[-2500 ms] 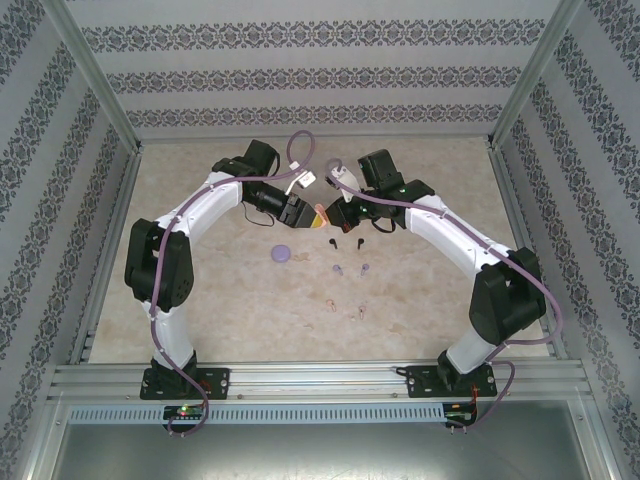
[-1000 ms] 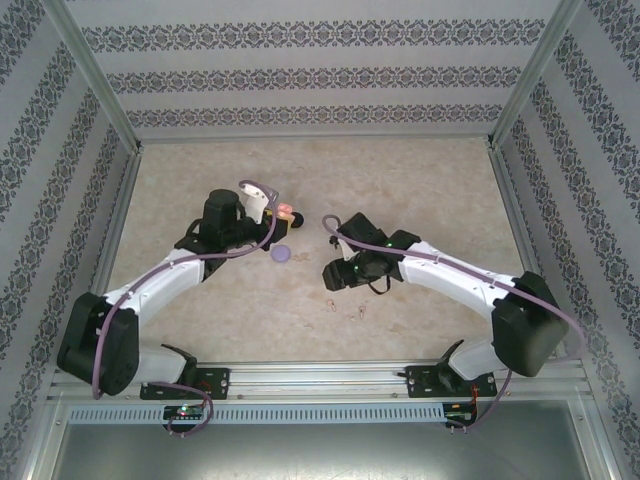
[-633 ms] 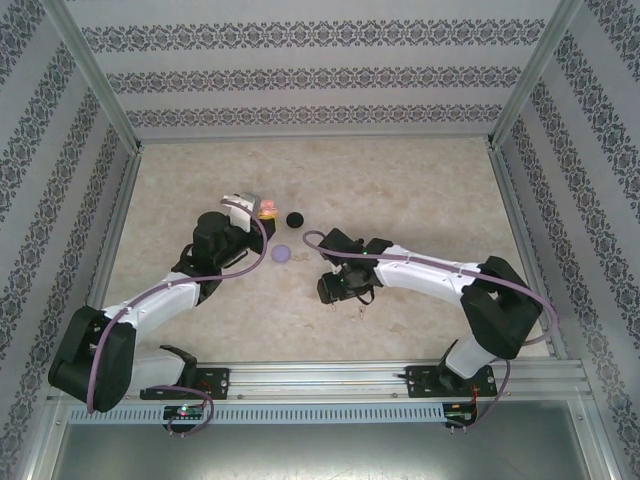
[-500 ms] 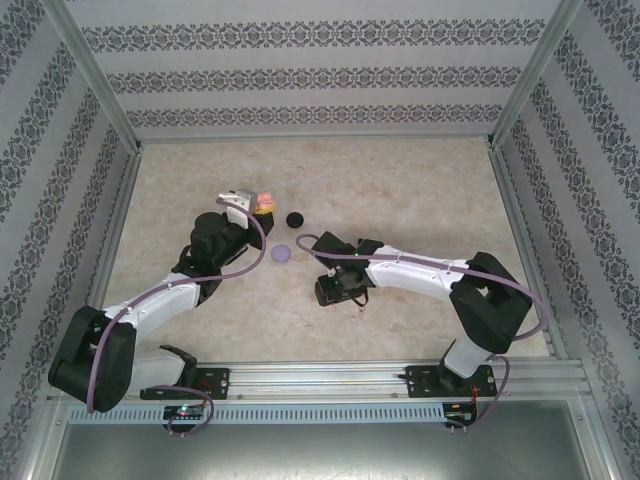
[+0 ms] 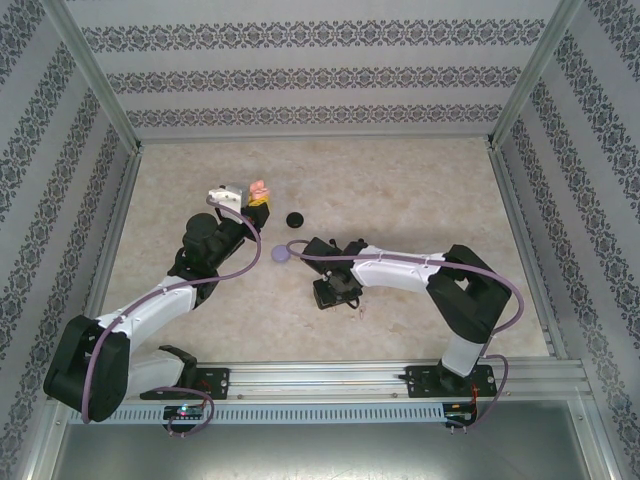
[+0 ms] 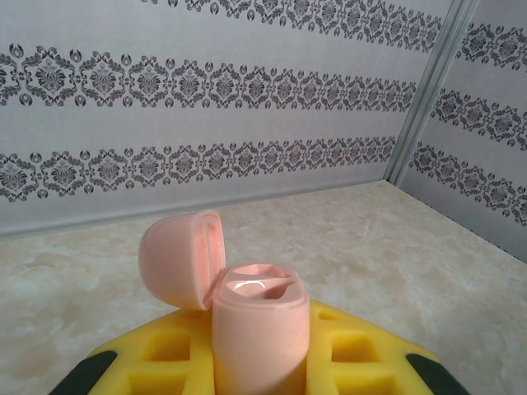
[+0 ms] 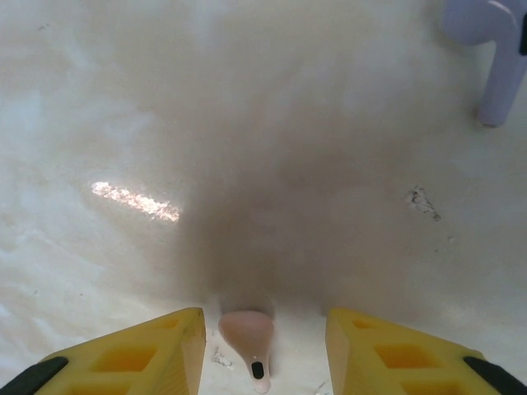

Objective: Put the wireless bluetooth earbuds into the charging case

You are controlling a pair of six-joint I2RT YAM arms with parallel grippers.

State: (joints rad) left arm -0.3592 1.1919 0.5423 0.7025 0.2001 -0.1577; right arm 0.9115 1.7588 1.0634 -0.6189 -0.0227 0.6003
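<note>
Pink earbud (image 7: 247, 333): lay between right fingers (image 7: 148, 350), stem toward wrist.
Right fingers: parted, not touching it.
Left fingers (image 6: 350, 362): clenched on pink case (image 6: 259, 329).

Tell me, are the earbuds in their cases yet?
Not yet. Done: the left gripper holds the pink case with its lid open. In hand: the right gripper straddles a pink earbud on the table. Left: grab it, seat it; a lilac earbud lies loose.
</note>
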